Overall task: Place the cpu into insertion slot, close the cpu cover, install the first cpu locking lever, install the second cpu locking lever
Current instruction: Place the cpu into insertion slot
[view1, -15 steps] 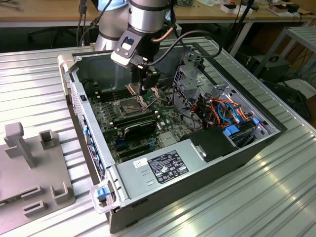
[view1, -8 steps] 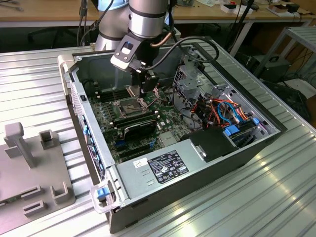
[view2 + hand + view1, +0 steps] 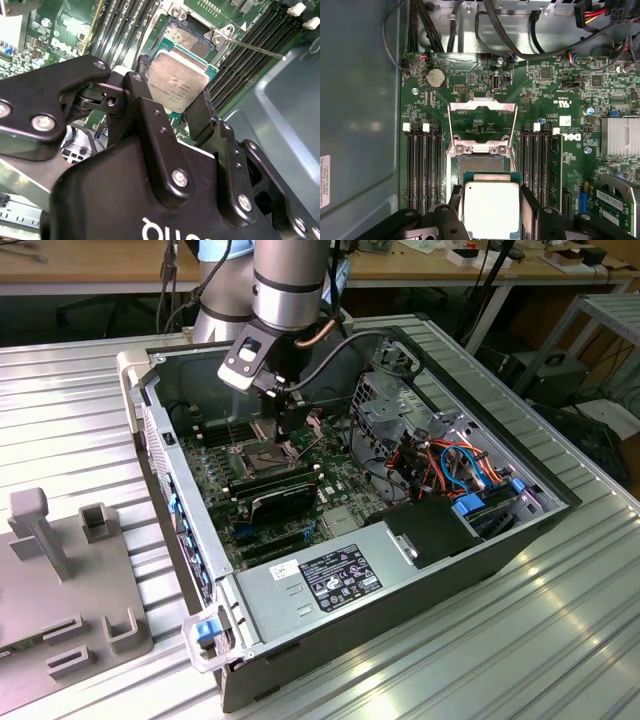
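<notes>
Holding the likely light, stiff, fragile cpu (image 3: 177,82) by opposite edges, the gripper (image 3: 491,212) hovers near the insertion slot (image 3: 480,164).

silver cpu (image 3: 490,210) gripped above insertion slot (image 3: 477,164), cpu cover (image 3: 482,104) swung open

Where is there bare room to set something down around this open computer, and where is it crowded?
Bare ribbed table lies at the exterior view's right of the computer case, and in a strip between case and grey fixture. Inside is crowded: cables, memory slots flanking the insertion slot, the gripper holding the cpu near it.
</notes>
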Action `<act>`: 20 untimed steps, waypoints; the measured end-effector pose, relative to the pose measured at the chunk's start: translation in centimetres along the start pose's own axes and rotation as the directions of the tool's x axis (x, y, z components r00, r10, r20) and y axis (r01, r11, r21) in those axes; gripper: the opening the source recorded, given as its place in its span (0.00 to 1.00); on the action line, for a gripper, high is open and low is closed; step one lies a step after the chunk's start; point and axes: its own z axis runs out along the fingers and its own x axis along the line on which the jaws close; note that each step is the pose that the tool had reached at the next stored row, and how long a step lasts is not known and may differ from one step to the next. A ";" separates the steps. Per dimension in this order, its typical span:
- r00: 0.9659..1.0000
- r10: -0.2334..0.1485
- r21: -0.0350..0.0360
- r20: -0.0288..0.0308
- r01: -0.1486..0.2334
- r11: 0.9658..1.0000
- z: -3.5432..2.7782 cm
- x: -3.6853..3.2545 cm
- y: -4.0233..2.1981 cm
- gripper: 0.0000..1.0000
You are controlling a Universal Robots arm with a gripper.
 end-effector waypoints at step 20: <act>1.000 0.001 -0.010 0.000 -0.001 1.000 4.08 0.73 -0.41 0.55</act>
